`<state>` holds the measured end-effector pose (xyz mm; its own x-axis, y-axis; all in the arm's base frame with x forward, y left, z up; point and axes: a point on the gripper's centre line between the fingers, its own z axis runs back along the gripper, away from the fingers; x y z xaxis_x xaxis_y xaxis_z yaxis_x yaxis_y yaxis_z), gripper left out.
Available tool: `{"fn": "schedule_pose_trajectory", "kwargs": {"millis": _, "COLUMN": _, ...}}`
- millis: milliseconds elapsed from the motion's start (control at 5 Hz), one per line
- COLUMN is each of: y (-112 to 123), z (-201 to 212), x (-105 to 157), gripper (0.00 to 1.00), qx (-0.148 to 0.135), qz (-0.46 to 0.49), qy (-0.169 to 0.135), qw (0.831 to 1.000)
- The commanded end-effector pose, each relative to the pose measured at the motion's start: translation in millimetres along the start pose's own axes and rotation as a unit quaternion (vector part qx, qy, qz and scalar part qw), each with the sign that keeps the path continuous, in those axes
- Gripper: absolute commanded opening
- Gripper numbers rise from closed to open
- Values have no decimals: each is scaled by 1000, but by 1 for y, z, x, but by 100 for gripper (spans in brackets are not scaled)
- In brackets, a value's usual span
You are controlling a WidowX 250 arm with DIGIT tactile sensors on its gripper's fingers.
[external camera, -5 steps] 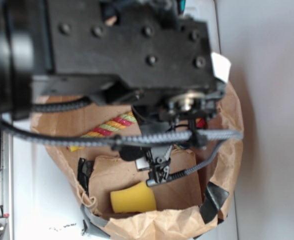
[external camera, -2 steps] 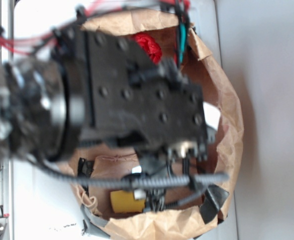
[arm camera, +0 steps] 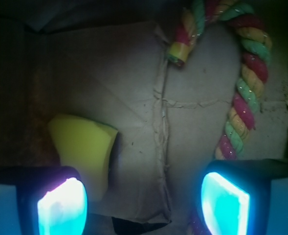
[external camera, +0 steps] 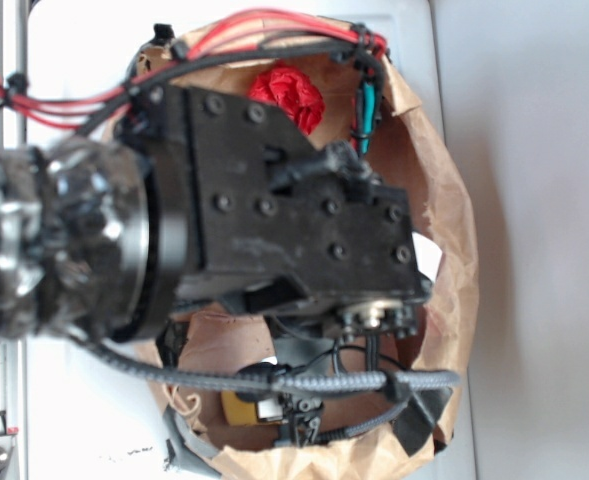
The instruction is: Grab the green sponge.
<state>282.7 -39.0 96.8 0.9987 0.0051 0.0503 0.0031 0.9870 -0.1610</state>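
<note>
I am hovering the gripper (arm camera: 144,203), jaws spread and empty, inside the paper bag (external camera: 459,250), with the green sponge (arm camera: 85,147) lying at 10 o'clock off centre by one fingertip (arm camera: 63,208), so centring, descending and closing are remaining

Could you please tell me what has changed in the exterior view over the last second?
The arm has swung toward the bag's near end, so its body now hides the rope cane from the exterior camera and uncovers the red paper ball. The gripper has come down over the green sponge, leaving only a sliver visible there. Its fingers are open and nothing is gripped. The paper bag and the sponge have stayed put.
</note>
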Motion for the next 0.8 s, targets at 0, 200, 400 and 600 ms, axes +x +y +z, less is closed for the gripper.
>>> {"fn": "schedule_pose_trajectory", "kwargs": {"millis": 0, "y": -8, "z": 19, "x": 7, "gripper": 100, "qx": -3, "qz": -17, "qy": -32, "qw": 999}}
{"fn": "schedule_pose_trajectory", "kwargs": {"millis": 200, "y": -8, "z": 19, "x": 7, "gripper": 100, "qx": -3, "qz": -17, "qy": -32, "qw": 999}}
{"fn": "schedule_pose_trajectory", "kwargs": {"millis": 400, "y": -8, "z": 19, "x": 7, "gripper": 100, "qx": -3, "qz": -17, "qy": -32, "qw": 999}}
{"fn": "schedule_pose_trajectory", "kwargs": {"millis": 600, "y": 5, "z": 7, "x": 25, "gripper": 100, "qx": -5, "qz": -25, "qy": -35, "qw": 999}}
